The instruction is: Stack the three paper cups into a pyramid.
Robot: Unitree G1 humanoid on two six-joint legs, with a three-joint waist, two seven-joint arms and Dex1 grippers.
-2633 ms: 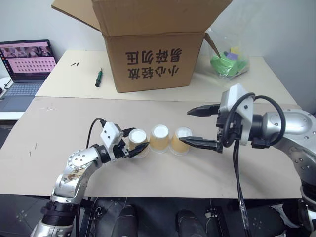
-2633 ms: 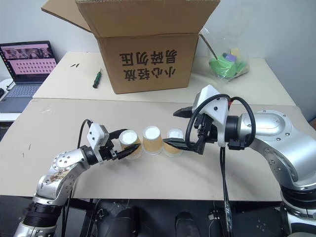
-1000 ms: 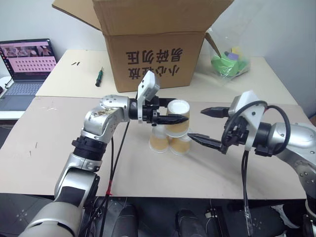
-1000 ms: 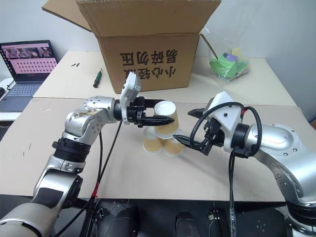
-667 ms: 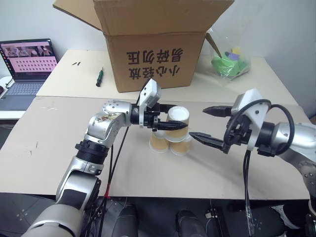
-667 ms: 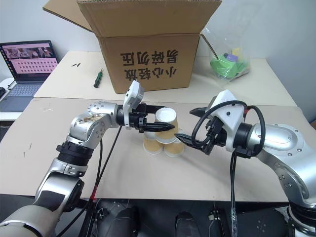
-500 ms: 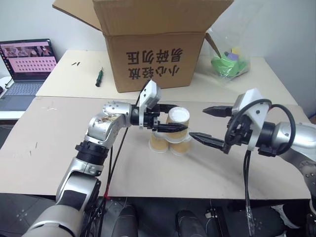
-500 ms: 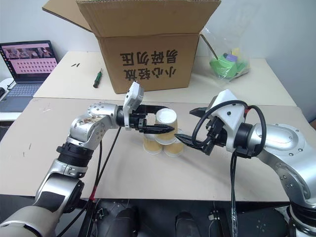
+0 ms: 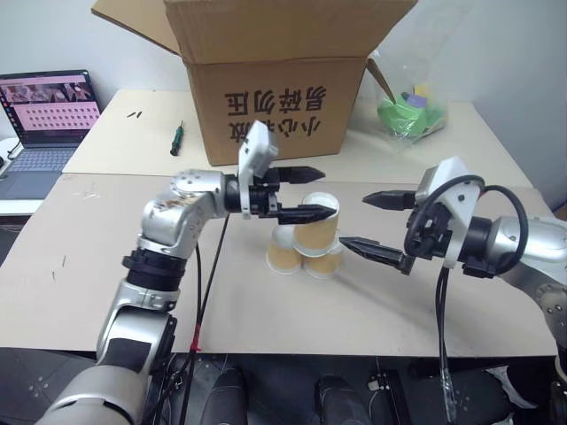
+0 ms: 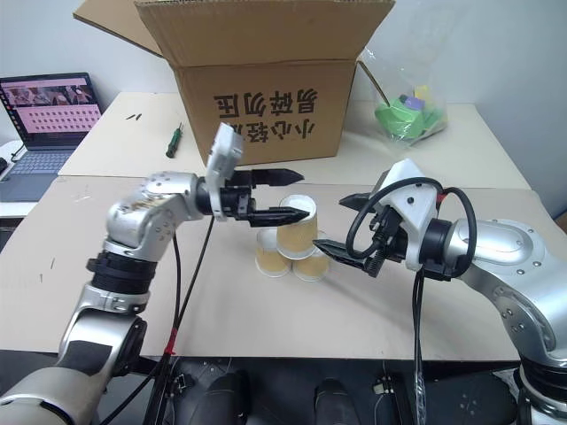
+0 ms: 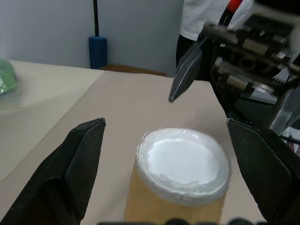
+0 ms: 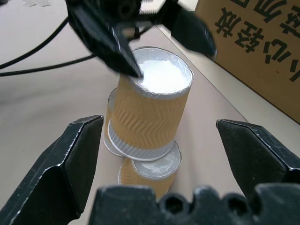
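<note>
Three paper cups form a pyramid on the brown table: two base cups [image 9: 283, 256] [image 9: 325, 262] stand upside down side by side. The third cup [image 9: 317, 227] stands upside down on top of them, white bottom up. My left gripper [image 9: 326, 190] hovers open just above that top cup, its fingers [image 11: 75, 168] apart from the cup's sides. The top cup [image 11: 180, 174] sits between and below them in the left wrist view. Just right of the stack, my right gripper [image 9: 353, 219] is open and holds nothing. The stack [image 12: 152, 112] stands ahead of it.
A large open cardboard box [image 9: 275, 80] stands behind the cups. A screwdriver [image 9: 177, 139] and a laptop [image 9: 44, 115] lie at the back left. A plastic bag with green contents [image 9: 409, 111] sits back right. A person in a white shirt [image 11: 201, 18] stands beyond the table.
My left gripper set the third cup on the two base cups, opened, let go and rose slightly. The cup stays on top. The right gripper kept still.
</note>
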